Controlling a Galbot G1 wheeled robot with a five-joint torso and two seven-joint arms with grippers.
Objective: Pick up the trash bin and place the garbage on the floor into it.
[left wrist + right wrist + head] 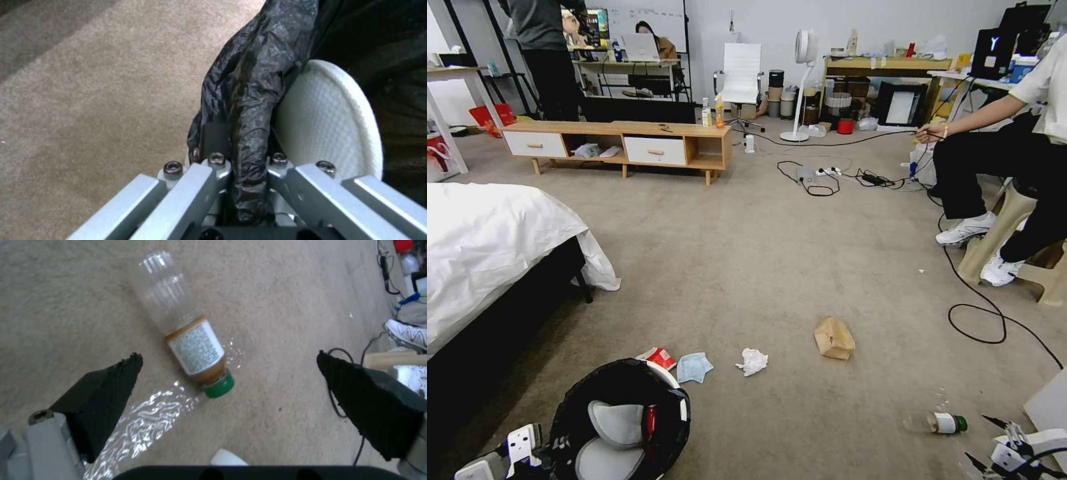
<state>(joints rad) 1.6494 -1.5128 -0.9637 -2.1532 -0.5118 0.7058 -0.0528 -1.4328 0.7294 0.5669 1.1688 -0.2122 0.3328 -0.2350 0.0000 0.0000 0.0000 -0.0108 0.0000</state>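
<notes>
One clear green-capped bottle [186, 330] lying sideways, brown-edged white label

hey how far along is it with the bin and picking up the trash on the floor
Done: the left gripper is shut on the trash bin rim, and something red, likely the can, shows inside it. In hand: the right gripper is open over the lying green-capped bottle. Left on the carpet: the paper bag, tissue wad, face mask and snack wrapper.

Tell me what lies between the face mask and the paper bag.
In the head view, a tissue wad lies between the mask and the bag, on bare carpet.
</notes>
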